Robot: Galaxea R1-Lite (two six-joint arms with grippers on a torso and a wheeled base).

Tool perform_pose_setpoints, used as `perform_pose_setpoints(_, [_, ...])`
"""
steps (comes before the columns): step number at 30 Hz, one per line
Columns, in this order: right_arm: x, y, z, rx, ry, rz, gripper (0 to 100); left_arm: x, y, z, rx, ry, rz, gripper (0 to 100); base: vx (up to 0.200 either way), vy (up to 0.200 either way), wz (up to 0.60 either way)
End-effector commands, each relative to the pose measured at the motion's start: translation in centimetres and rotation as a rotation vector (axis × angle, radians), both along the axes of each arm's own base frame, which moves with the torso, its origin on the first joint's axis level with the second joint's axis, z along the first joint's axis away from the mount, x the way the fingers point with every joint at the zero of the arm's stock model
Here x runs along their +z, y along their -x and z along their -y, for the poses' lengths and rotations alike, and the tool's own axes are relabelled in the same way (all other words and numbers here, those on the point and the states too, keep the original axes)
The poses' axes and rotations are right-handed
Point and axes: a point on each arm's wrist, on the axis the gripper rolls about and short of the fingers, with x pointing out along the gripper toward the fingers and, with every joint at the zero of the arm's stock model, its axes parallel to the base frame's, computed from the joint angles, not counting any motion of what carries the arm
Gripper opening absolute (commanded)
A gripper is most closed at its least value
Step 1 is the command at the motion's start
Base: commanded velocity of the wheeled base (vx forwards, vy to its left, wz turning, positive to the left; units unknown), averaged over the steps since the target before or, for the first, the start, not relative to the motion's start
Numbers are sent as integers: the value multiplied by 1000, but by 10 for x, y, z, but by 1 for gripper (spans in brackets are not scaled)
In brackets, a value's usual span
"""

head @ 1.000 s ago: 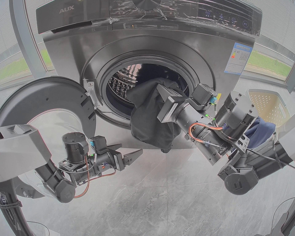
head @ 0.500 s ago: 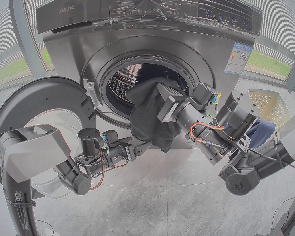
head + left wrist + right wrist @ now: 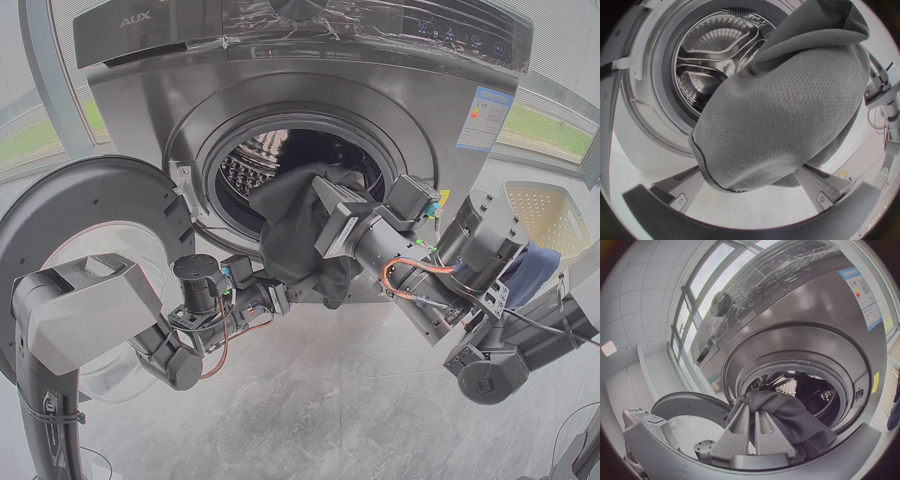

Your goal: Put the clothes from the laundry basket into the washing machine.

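Note:
A black mesh garment point(image 3: 294, 231) hangs over the lower rim of the washing machine's drum opening point(image 3: 262, 162). My right gripper point(image 3: 315, 184) is shut on its upper fold at the mouth of the drum; in the right wrist view the closed fingers point(image 3: 737, 430) pinch the cloth point(image 3: 787, 418). My left gripper point(image 3: 312, 284) is open just below the opening. The garment's hanging lower end point(image 3: 784, 118) sags between its spread fingers point(image 3: 818, 184). A blue garment point(image 3: 531, 269) lies in the laundry basket point(image 3: 550, 215) at the right.
The grey washing machine point(image 3: 300, 87) fills the front. Its round door point(image 3: 87, 206) stands swung open to the left, close behind my left arm. Grey tiled floor point(image 3: 337, 400) lies in front. Windows run along both sides.
My left arm has swung right and forward, bringing its open gripper under the garment's hanging end. The right gripper has stayed in place, holding the garment at the opening.

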Motion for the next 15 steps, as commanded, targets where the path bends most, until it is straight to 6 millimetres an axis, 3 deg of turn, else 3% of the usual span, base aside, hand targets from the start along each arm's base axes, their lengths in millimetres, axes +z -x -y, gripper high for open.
perform_pose_setpoints(1, [0,0,0,0,0,0,0,3,-1,2,5,9,15,0,0,0,0])
perform_pose_setpoints(11, [-3,-1,2,-6,7,-9,0,10,6,9,9,43,51,0,0,0,0])
perform_pose_setpoints(15, [-6,-3,4,-12,13,-14,0,16,17,8,5,58,75,0,0,0,0])
